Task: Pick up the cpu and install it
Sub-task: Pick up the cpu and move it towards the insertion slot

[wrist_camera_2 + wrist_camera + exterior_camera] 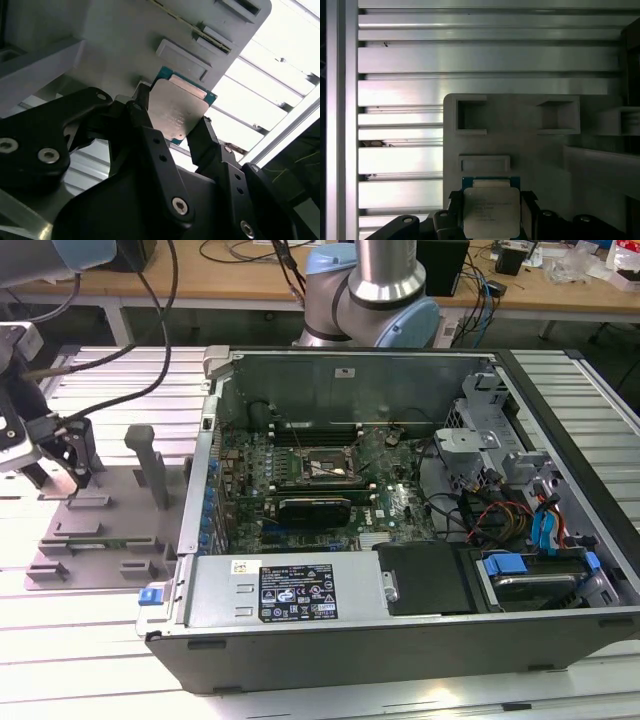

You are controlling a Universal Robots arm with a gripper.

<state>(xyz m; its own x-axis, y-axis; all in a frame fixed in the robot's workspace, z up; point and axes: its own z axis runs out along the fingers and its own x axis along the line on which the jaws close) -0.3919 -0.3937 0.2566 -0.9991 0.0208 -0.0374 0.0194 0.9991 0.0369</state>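
Over at the exterior view's left, well apart from the open computer case [400,540]: claw [78,468] down at the grey fixture plate [110,520] on the slatted metal worktop [85,640]. In the second wrist view, black fingers [145,125] pinched in on two opposite edges of the cpu [179,112]. Small, thin, square; pale silvery metal top with faint print, green board peeking out along one edge. Right over the fixture plate, near a raised oblong block [180,60]; resting or lifted clear, cannot tell. Inside the case, black socket frame [318,468].
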